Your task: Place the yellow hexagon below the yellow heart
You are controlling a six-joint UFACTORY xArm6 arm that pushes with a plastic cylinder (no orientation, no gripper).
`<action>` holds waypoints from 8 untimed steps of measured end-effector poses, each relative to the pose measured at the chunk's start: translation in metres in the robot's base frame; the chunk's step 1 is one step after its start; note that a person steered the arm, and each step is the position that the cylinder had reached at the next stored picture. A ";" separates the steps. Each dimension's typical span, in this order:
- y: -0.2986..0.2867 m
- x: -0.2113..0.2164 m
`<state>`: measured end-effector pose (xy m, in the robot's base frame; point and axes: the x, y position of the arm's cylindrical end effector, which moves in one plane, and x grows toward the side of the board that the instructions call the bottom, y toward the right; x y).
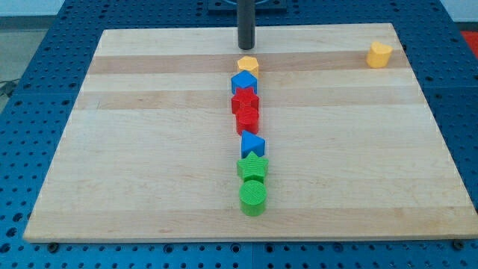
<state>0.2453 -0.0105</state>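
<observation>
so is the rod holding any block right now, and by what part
Nothing is held; the rod can only push. My tip sits just behind the yellow hexagon at the column's top end, seemingly with a small gap.

My tip [246, 46] sits just behind the yellow hexagon [248, 65] topping the block column [247, 119]; yellow heart [379, 54] well apart at right
</observation>
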 end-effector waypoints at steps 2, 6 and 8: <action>-0.021 0.048; -0.006 0.091; 0.073 0.067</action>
<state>0.3125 0.0621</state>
